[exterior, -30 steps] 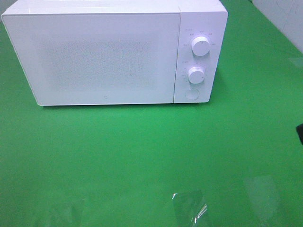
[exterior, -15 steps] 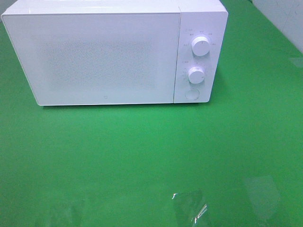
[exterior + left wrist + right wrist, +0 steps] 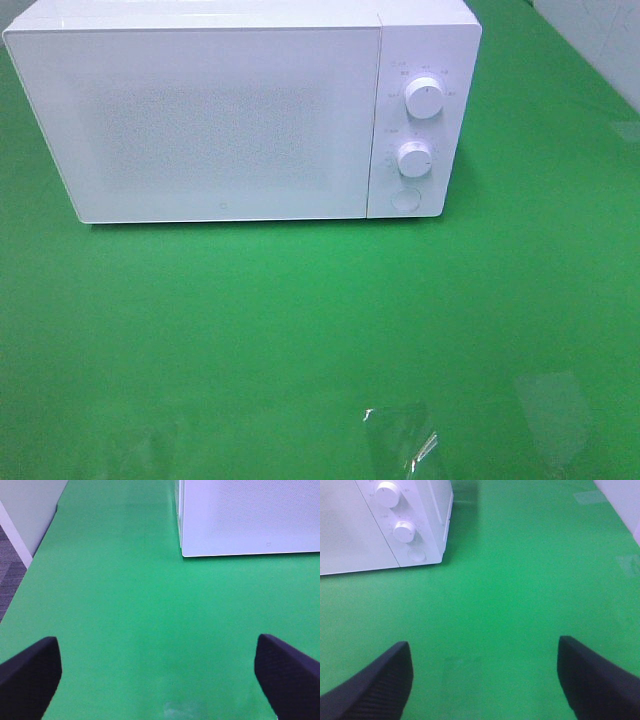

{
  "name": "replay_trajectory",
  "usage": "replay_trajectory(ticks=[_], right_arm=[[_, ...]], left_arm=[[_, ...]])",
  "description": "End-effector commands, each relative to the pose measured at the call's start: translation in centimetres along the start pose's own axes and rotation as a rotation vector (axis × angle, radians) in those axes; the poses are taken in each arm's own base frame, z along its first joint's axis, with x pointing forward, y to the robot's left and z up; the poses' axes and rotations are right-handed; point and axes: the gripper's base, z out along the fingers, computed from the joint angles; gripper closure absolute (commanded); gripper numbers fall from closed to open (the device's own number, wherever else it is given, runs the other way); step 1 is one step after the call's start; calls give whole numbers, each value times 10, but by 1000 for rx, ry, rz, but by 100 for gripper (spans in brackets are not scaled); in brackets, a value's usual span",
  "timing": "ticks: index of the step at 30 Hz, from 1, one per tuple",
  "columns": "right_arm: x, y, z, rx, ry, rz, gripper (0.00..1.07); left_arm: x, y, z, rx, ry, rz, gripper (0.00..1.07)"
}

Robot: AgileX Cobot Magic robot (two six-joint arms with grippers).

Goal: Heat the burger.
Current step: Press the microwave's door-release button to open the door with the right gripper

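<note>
Microwave is seen standing on green table, door shut (front panel opaque). Position of burger cannot be told from any view. Jaws of left gripper are spread wide above the table near the door's corner. Those of right gripper are likewise spread, gripping nothing, near the knobs.
</note>
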Motion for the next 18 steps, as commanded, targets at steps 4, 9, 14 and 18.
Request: replay_trajectory(ticks=[4, 9, 14, 18], right_arm=[[11, -1, -8, -9, -64, 21, 31], [12, -1, -10, -11, -76, 20, 31], [12, -1, -10, -11, -76, 20, 31], [12, -1, -10, -11, -76, 20, 31]], left_arm=[[2, 0, -2, -7, -12, 1, 9], [2, 0, -2, -5, -11, -1, 9], [2, 0, -2, -5, -11, -1, 9], [2, 0, -2, -5, -11, -1, 9]])
